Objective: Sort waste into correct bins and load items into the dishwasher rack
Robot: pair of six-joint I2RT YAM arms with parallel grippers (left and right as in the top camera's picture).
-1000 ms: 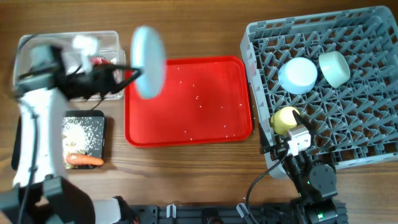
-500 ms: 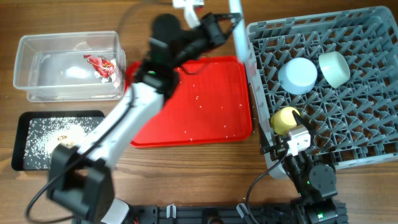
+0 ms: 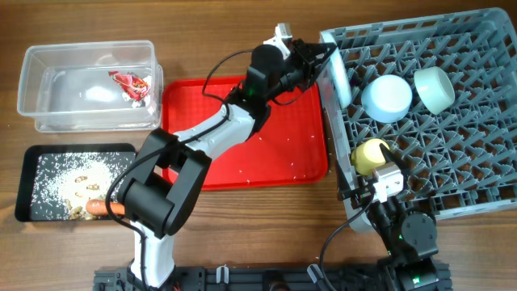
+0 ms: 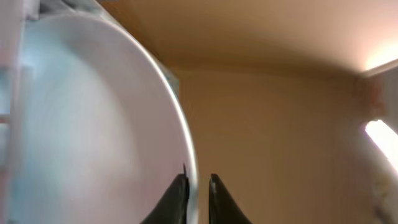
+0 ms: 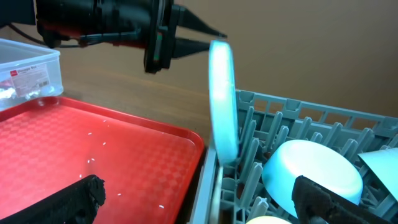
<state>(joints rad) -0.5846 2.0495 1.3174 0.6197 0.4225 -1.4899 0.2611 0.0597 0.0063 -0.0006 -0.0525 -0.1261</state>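
My left gripper (image 3: 321,58) is shut on the rim of the pale blue plate (image 3: 336,78), held on edge over the left wall of the grey dishwasher rack (image 3: 452,174). In the left wrist view the plate (image 4: 93,124) has its rim pinched between the fingertips (image 4: 178,196). In the right wrist view the plate (image 5: 224,99) stands upright above the rack's edge. The light blue bowl (image 3: 388,97), mint-green bowl (image 3: 434,87) and yellow cup (image 3: 370,153) sit in the rack. My right gripper (image 5: 202,205) is open and empty by the rack's front left corner. The spoon is out of view.
The clear tub (image 3: 48,109) at far left holds the red wrapper (image 3: 133,82) and white tissue (image 3: 101,93). The black tray (image 3: 32,162) holds rice, scraps and the carrot (image 3: 101,208). The red serving tray (image 3: 246,133), dotted with rice grains, lies between them and the rack.
My left arm has swung the plate from beside the clear tub rightward across the red tray to the rack's left edge. The right arm has not moved.
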